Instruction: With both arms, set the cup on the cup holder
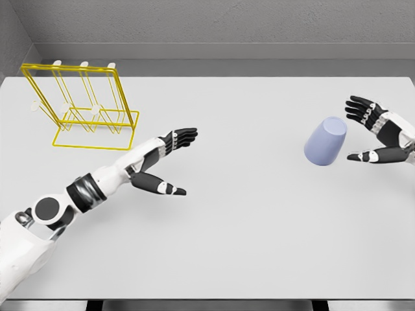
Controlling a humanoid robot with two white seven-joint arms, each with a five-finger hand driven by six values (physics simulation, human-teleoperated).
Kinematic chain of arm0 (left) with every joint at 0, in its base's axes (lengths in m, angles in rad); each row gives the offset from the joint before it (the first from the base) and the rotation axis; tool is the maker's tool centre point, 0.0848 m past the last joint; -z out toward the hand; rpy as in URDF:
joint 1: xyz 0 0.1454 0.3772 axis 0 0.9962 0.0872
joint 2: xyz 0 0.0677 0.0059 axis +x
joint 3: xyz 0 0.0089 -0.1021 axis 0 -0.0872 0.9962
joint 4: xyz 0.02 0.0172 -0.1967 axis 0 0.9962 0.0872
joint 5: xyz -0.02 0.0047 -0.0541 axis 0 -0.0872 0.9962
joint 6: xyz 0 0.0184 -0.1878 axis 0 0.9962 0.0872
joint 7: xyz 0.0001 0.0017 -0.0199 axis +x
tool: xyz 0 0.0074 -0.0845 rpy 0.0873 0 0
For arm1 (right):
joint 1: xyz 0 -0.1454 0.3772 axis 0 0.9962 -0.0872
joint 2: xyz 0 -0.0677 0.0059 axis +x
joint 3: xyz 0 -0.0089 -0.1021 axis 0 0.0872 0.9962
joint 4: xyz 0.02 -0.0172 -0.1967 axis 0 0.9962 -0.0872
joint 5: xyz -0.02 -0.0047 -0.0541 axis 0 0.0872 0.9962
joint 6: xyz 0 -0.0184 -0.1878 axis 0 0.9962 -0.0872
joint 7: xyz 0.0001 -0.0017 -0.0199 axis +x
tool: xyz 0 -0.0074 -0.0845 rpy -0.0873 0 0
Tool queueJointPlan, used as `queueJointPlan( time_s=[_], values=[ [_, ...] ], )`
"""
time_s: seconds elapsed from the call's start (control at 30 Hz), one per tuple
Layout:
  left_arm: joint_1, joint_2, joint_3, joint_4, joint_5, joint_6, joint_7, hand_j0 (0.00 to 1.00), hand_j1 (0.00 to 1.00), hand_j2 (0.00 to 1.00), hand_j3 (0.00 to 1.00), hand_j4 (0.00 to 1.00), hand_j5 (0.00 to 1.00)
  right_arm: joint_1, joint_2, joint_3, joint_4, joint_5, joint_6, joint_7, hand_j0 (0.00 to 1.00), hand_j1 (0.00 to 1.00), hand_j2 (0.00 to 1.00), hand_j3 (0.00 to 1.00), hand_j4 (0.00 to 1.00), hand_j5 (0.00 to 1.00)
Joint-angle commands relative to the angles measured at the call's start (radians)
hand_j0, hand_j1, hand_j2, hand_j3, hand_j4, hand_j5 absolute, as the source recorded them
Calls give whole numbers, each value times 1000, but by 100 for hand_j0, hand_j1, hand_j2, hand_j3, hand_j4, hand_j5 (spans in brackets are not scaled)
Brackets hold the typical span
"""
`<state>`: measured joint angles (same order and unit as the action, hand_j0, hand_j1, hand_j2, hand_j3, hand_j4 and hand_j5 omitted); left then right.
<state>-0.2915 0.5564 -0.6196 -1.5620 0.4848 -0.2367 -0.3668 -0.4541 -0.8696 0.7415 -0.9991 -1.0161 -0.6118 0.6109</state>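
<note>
Two white arms reach over the pale table in front of us. Nearest to us, our left arm comes in from the lower left corner and stretches across the near left part of the surface. Its left hand lies flat above the table, black fingers straight and spread, thumb splayed toward the near edge — it grips nothing.

Farther across, at the right edge of the table, our right hand enters from the right. Its fingers fan out above and its thumb reaches out below, a wide loose cradle facing the cup, with nothing held. We see a narrow gap between the thumb tip and the cup's rim, so hand and cup look apart.

That cup is lavender-blue and stands tilted on the right part of the surface, narrow closed base up and away from us, wide mouth down toward the near side. It sits just beside the right hand and well apart from the left one.

Farthest away, near the far left corner, stands the yellow wire cup holder — an upright frame on a rectangular base, with pale-tipped pegs rising along its top.
</note>
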Motion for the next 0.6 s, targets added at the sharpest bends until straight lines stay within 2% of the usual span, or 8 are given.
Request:
queueJointPlan(
  time_s=[0.0, 0.17, 0.37, 0.57],
  values=[
    [0, -13, 1, 23, 1, -1, 0, 100, 100, 100, 100, 100, 100, 0, 24, -4, 33, -7, 1, 0, 100, 100, 100, 100, 100, 100],
    [0, -15, 3, 30, 1, -1, 0, 100, 100, 100, 100, 100, 100, 0, 63, -4, 102, -7, 1, 0, 100, 100, 100, 100, 100, 100],
    [2, -12, 3, 33, 1, -3, 0, 100, 100, 100, 100, 100, 100, 0, 113, -5, 119, -7, 1, 0, 100, 100, 100, 100, 100, 100],
    [2, -6, 3, 31, 1, -4, 0, 100, 100, 100, 100, 100, 100, 0, 136, -21, 149, -5, 1, 0, 100, 100, 100, 100, 100, 100]
  ],
)
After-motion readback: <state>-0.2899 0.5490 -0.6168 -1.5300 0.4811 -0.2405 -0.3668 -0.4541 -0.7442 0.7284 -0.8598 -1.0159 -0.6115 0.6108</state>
